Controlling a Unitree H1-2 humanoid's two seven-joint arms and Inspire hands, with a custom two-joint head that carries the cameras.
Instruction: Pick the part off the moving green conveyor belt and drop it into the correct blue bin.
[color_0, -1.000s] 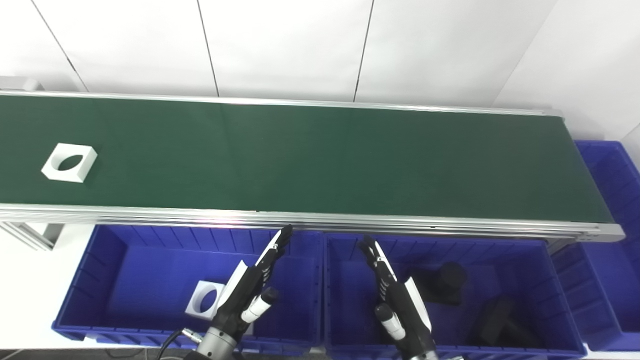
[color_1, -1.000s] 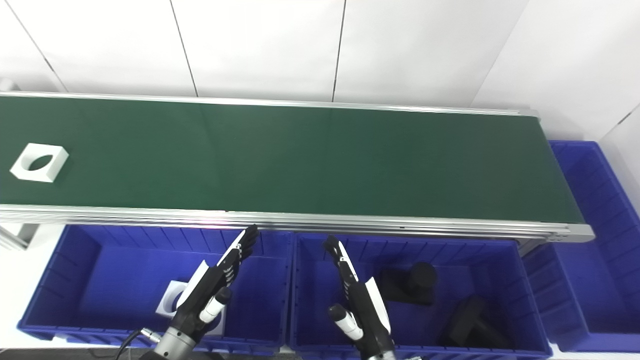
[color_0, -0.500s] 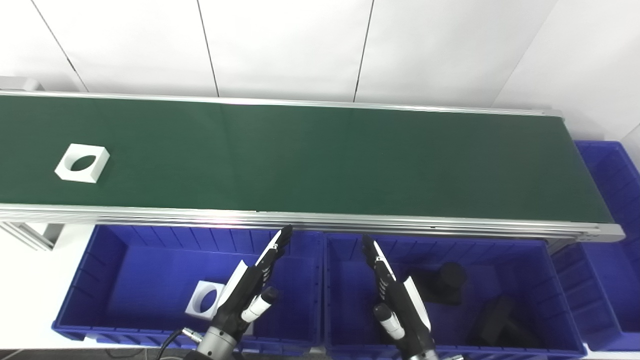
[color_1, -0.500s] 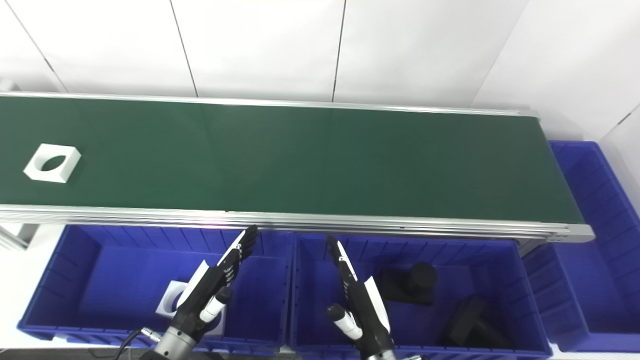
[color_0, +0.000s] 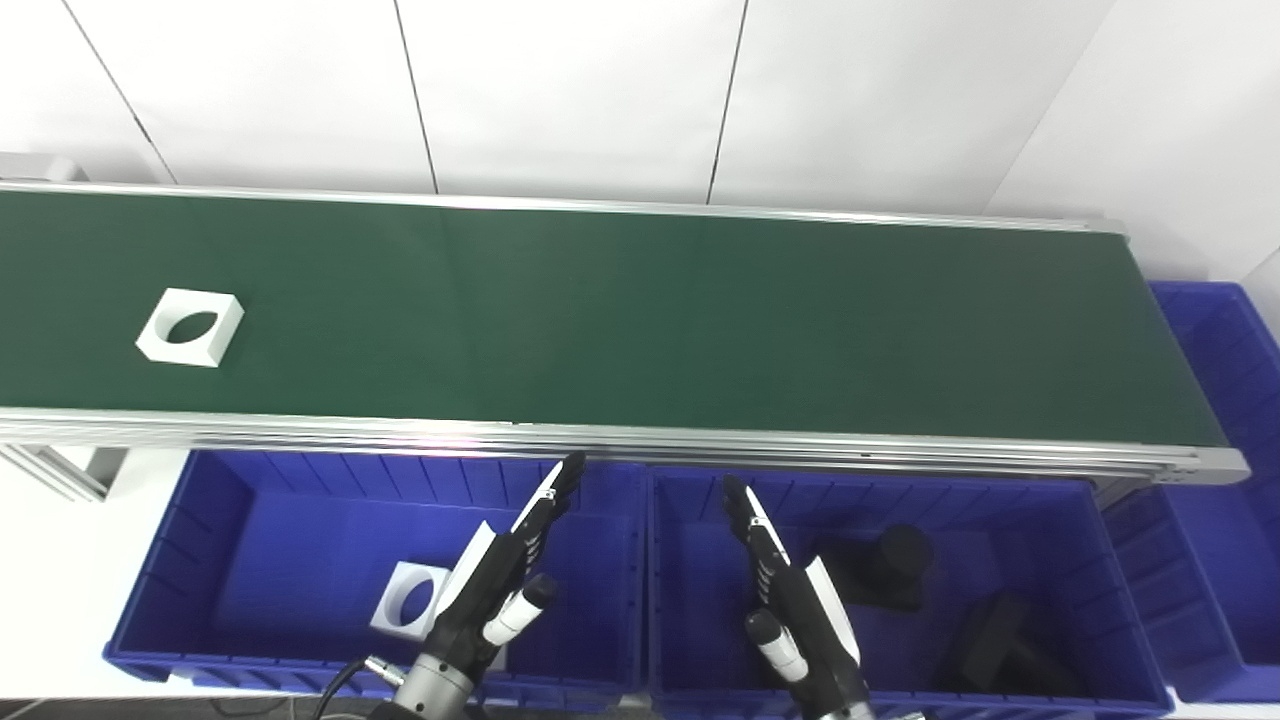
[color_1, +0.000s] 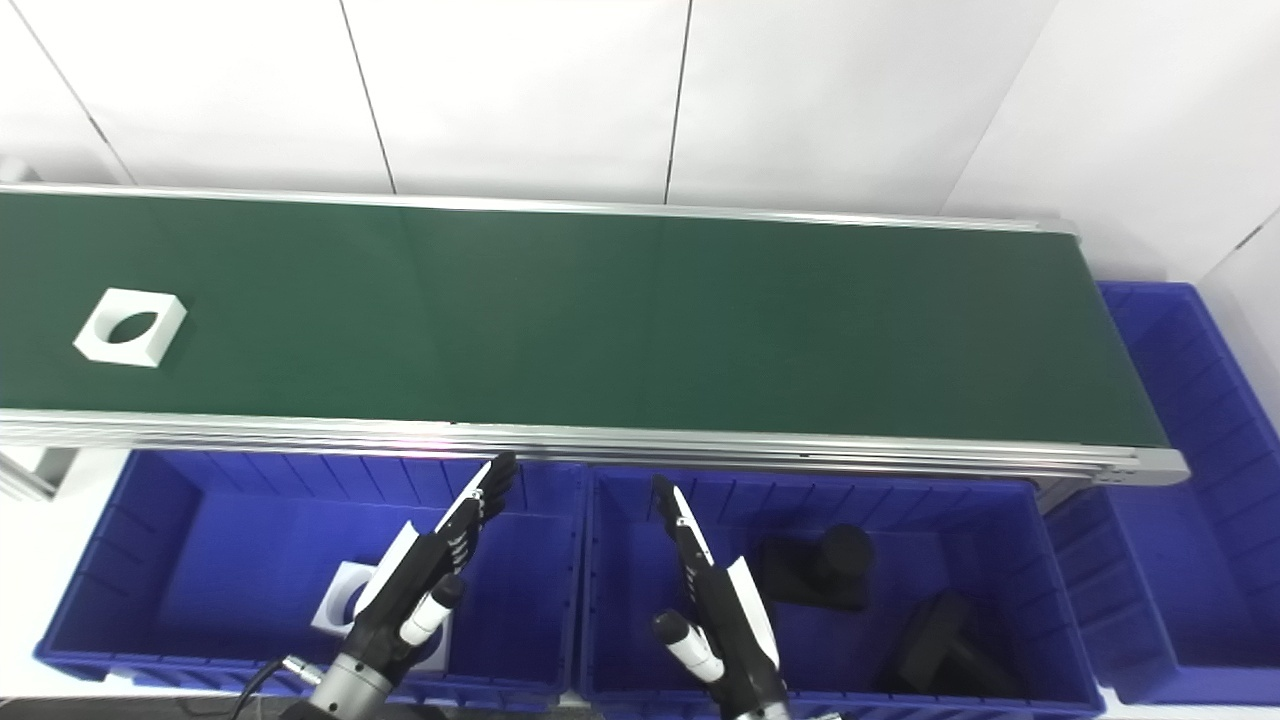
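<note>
A white square part with a round hole (color_0: 190, 327) lies on the green conveyor belt (color_0: 640, 310) at the far left. My left hand (color_0: 500, 580) is open and empty, fingers straight, above the left blue bin (color_0: 180, 560). My right hand (color_0: 790, 600) is open and empty above the middle blue bin (color_0: 1120, 590). Both hands hover below the belt's near rail, far from the part.
The left bin holds a white square part with a hole (color_0: 410, 598). The middle bin holds two black parts (color_0: 890, 565) (color_0: 1000, 640). A third blue bin (color_0: 1225, 400) stands at the belt's right end. A white wall is behind the belt.
The white part on the belt has moved to the right. The right hand has shifted very slightly; the left hand has stayed still.
</note>
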